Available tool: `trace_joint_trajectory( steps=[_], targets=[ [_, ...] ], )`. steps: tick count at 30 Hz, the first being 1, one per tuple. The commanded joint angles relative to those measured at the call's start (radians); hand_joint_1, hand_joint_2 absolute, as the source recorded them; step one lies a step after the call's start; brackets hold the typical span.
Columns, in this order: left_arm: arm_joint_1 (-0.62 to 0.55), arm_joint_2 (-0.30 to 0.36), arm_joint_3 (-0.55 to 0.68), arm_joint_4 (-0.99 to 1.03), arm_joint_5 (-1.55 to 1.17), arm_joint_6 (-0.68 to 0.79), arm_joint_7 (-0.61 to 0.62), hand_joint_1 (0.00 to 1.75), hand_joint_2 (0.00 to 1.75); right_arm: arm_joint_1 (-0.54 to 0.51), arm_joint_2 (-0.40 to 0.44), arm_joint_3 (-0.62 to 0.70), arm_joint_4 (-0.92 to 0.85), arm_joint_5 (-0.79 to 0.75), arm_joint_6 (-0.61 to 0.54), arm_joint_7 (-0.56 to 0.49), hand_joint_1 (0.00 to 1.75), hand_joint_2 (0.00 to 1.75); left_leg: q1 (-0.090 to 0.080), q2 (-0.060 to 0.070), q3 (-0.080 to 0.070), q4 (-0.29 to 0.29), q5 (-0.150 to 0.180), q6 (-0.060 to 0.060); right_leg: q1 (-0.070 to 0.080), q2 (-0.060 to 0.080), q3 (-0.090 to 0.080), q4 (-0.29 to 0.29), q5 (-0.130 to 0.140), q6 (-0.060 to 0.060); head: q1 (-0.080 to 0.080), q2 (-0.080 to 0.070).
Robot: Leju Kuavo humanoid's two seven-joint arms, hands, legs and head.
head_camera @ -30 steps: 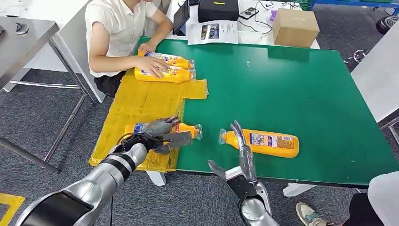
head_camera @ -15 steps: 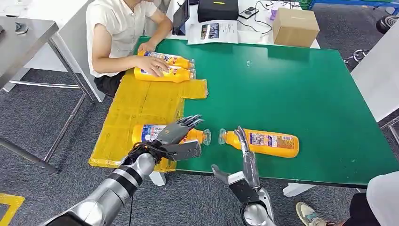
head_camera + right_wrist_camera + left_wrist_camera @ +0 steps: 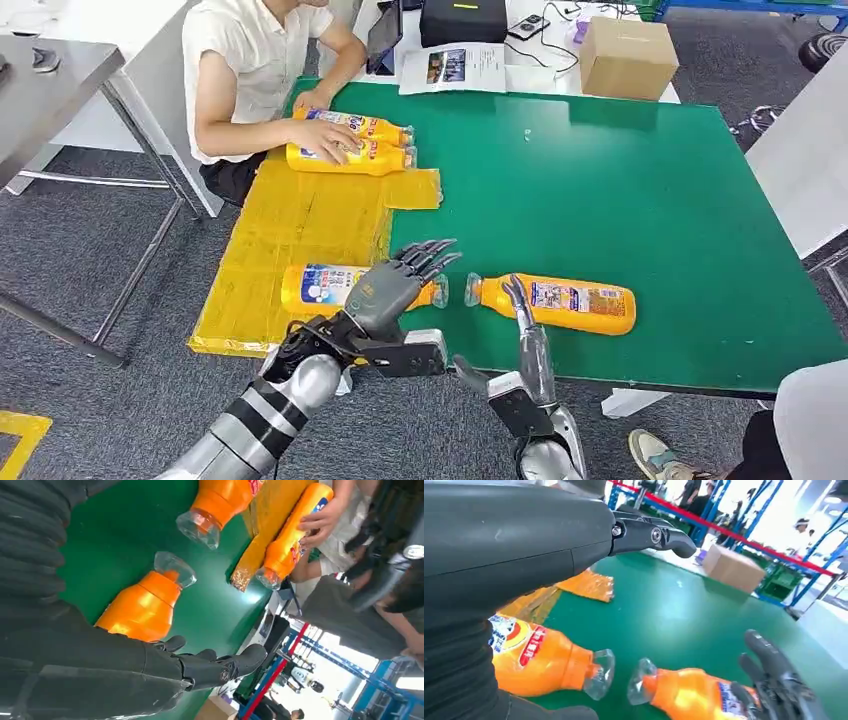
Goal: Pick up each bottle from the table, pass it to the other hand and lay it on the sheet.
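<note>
A: Status on the hands?

B: Left hand [image 3: 392, 292] is above the near edge of the table, fingers spread apart, holding nothing. It hovers over the neck end of the near sheet bottle [image 3: 330, 288] but I see no grip on it. Right hand [image 3: 525, 335] is at the near table edge, fingers extended and parted, nothing in it. Its fingertips reach up to the neck end of the table bottle [image 3: 565, 303]; can't tell if they touch.

A: Where are the bottles?

B: 4 orange bottles total, all lying on their sides. The near sheet bottle lies on the yellow sheet [image 3: 290, 225] with its cap poking right over the sheet's edge onto the green table [image 3: 640, 190]. The table bottle lies on the bare green, just right of it, cap pointing left. The 2 caps face each other with a small gap, clear in the left wrist view: sheet bottle [image 3: 539, 660], table bottle [image 3: 689, 695].

A: And the other 2?

B: 2 far bottles [image 3: 350, 142] lie side by side at the far end of the sheet, caps right. A person [image 3: 250, 60] seated at the far left corner has a hand [image 3: 325, 140] resting on them.

A: Anything else on site?

B: Cardboard box [image 3: 628, 58] and a printed paper [image 3: 455, 68] on the white surface beyond the table's far edge.
</note>
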Motion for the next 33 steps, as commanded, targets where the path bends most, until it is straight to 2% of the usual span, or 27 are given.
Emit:
trace_joint_trajectory(
  steps=[1,3,5,8,14,26,33],
  targets=[
    [0.089,0.026,-0.078,-0.179,0.152,0.068,-0.049,0.00,1.75,-0.014,-0.021,-0.075,0.124,0.263,-0.132,0.011,0.00,1.75,0.001,0.001,0.004,-0.001,-0.001,-0.002,0.001,0.001,0.003,-0.001,-0.001,-0.002,0.000,0.000],
    [0.214,-0.012,-0.061,-0.304,0.338,0.103,-0.100,0.00,1.75,0.017,-0.031,-0.227,0.088,0.557,-0.149,0.083,0.00,1.75,0.000,0.001,0.005,-0.002,-0.001,-0.002,0.000,0.002,0.005,-0.002,-0.001,-0.002,0.000,0.000],
    [0.315,-0.028,-0.077,-0.368,0.439,0.181,-0.120,0.00,1.75,0.050,-0.054,-0.340,0.057,0.731,-0.149,0.142,0.00,1.75,-0.001,0.000,0.006,-0.003,-0.002,-0.001,-0.001,0.000,0.006,-0.002,-0.002,-0.001,0.000,0.000],
    [0.368,-0.008,-0.087,-0.363,0.573,0.301,-0.165,0.00,1.75,0.086,-0.097,-0.438,0.022,0.834,-0.149,0.185,0.00,1.75,-0.001,-0.002,0.004,-0.002,-0.002,-0.001,-0.001,-0.002,0.004,-0.002,-0.002,0.000,0.000,0.000],
    [0.451,0.034,-0.034,-0.465,0.702,0.305,-0.175,0.00,1.75,0.126,-0.122,-0.499,-0.022,0.899,-0.149,0.240,0.00,1.75,-0.001,-0.001,0.002,-0.001,-0.005,-0.001,-0.002,0.000,0.003,-0.002,-0.004,0.001,0.000,0.000],
    [0.469,0.047,-0.041,-0.502,0.756,0.262,-0.141,0.00,1.75,0.121,-0.141,-0.529,-0.027,0.942,-0.149,0.269,0.00,1.75,0.000,0.002,0.006,-0.001,-0.006,-0.001,-0.001,0.002,0.005,-0.001,-0.004,0.000,0.000,0.000],
    [0.465,0.062,-0.084,-0.493,0.790,0.212,-0.129,0.00,1.75,0.023,-0.221,-0.497,0.165,0.895,-0.149,0.311,0.00,1.75,-0.001,0.002,0.006,-0.001,-0.005,-0.001,-0.001,0.003,0.006,-0.002,-0.003,0.000,0.000,0.000]
  ],
)
